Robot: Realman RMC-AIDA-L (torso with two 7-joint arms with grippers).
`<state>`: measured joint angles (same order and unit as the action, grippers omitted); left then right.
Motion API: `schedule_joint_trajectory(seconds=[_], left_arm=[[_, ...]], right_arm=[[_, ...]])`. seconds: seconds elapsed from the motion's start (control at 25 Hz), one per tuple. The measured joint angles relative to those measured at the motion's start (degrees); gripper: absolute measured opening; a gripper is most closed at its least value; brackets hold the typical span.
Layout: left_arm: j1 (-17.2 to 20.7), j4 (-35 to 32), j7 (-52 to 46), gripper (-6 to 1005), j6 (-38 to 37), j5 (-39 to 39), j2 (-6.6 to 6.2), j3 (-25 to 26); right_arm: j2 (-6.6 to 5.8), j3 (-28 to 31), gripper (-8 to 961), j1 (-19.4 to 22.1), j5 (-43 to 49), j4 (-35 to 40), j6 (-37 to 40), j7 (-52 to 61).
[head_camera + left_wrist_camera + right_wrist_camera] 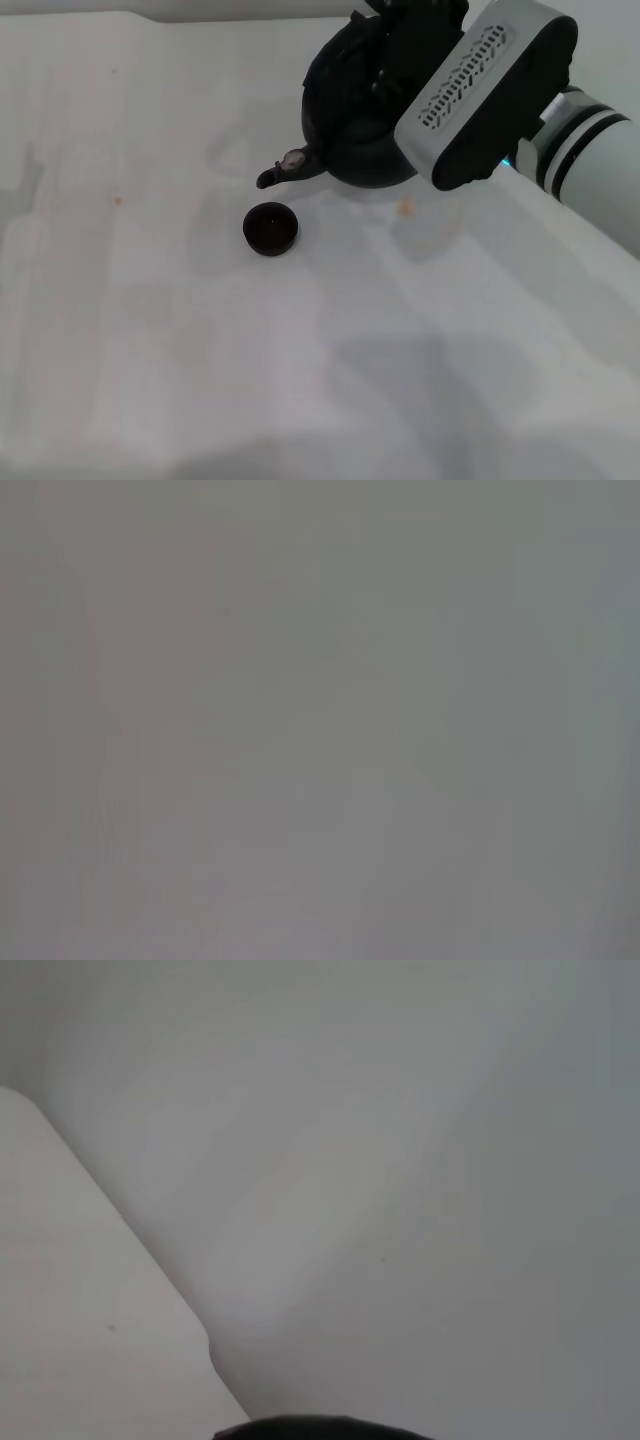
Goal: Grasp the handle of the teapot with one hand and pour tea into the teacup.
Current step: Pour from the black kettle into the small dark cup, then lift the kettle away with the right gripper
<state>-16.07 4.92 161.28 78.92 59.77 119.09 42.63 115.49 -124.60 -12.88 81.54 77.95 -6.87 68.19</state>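
- Nearest me is the right arm's grey wrist housing (pixel 490 95); it hides the right tool, so I cannot tell how it stands, or whether it has the handle.
- The teapot (pixel 350 140) sits just beyond and under that wrist, spout (pixel 285 168) aimed at the teacup (pixel 270 228), close but apart.
- My worry: a fast tilt could overshoot so small a cup and add to the orange spots (pixel 405 207) on the worktop (pixel 150 330); the left tool is out of view.
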Motion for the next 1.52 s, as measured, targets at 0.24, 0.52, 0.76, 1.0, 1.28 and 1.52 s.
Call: schedule_joint_trajectory(seconds=[0.24, 0.52, 0.76, 1.0, 1.28, 1.52], left_arm=[[0.0, 0.0, 0.0, 865, 0.0, 0.0, 0.00, 0.0], [0.0, 0.2, 0.0, 865, 0.0, 0.0, 0.00, 0.0], [0.0, 0.3, 0.0, 866, 0.0, 0.0, 0.03, 0.0], [0.0, 0.4, 0.0, 866, 0.0, 0.0, 0.09, 0.0], [-0.2, 0.4, 0.0, 866, 0.0, 0.0, 0.09, -0.1], [-0.3, 0.4, 0.0, 865, 0.0, 0.0, 0.09, -0.2]], right_arm=[[0.00, -0.8, 133, 0.5, 1.3, 0.2, -1.4, -0.3], [0.00, -1.9, 129, 1.0, 3.3, 0.6, -3.8, -0.4], [0.00, -3.5, 128, 1.1, 5.2, 0.8, -6.3, -0.4], [-0.05, -4.4, 126, 1.5, 5.9, 1.0, -7.5, -0.9], [-0.09, -5.9, 120, 2.2, 5.9, 1.4, -9.6, -2.9], [-0.05, -7.3, 118, 2.5, 8.3, 1.8, -11.1, -3.3]])
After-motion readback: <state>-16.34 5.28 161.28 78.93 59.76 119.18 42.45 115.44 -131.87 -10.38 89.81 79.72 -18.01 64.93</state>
